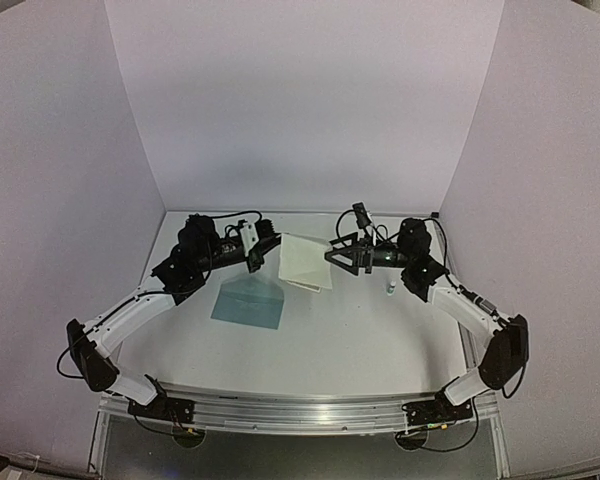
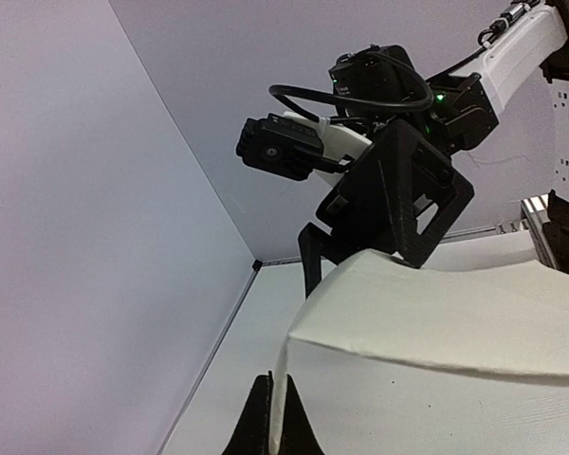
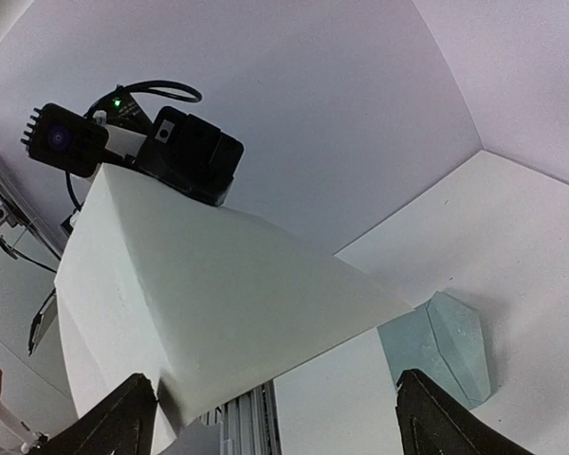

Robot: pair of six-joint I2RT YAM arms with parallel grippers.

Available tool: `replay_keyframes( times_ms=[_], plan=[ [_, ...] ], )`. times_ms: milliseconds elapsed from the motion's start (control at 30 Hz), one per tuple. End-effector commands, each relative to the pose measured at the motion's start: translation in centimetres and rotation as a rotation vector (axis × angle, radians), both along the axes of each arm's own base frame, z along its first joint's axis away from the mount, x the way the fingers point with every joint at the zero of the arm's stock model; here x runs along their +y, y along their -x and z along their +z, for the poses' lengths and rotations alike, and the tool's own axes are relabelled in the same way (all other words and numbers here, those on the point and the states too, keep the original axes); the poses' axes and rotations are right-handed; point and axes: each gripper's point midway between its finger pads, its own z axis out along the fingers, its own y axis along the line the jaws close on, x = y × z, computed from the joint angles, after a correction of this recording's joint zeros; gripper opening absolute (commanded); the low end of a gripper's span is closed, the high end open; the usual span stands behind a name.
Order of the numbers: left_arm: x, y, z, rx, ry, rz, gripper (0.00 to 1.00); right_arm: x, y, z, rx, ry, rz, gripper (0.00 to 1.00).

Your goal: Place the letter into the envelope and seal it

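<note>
Two grippers flank the letter [image 1: 305, 262] mid-frame above the table [image 1: 360, 340]. The left gripper [image 1: 268, 248] pinches one edge; the right gripper [image 1: 332, 256] gapes wide. Light, floppy paper, probably best pinched at the opposite edge. The envelope [image 1: 248, 302] lies lower left.

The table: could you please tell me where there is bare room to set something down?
The broad strip of table between the envelope and the near edge is bare. The back middle is crowded: the left gripper and right gripper meet at the letter, a small white object nearby.
</note>
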Motion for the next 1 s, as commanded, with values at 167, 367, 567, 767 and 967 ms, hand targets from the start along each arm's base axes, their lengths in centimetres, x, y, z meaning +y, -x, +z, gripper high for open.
replay_keyframes(
  times_ms=[167, 367, 567, 767, 967],
  plan=[
    [1.0, -1.4, 3.3, -0.245, 0.051, 0.128, 0.0, 0.5, 2.4, 1.5, 0.114, -0.045, 0.16, 0.83],
    [0.7, -0.7, 2.6, -0.382, 0.02, 0.093, 0.0, 0.7, 2.5, 1.5, 0.171, -0.048, 0.188, 0.69],
    [0.6, 0.1, 2.3, -0.406, 0.007, 0.068, 0.0, 0.8, 2.3, 1.9, 0.155, -0.058, 0.183, 0.42],
    [0.7, 0.0, 2.0, -0.276, -0.005, 0.064, 0.0, 0.9, 2.3, 2.2, 0.135, -0.061, 0.194, 0.13],
    [0.5, 1.3, 0.3, -0.126, -0.031, -0.008, 0.0, 0.8, 2.3, 3.6, 0.088, -0.076, 0.187, 0.03]
  ],
)
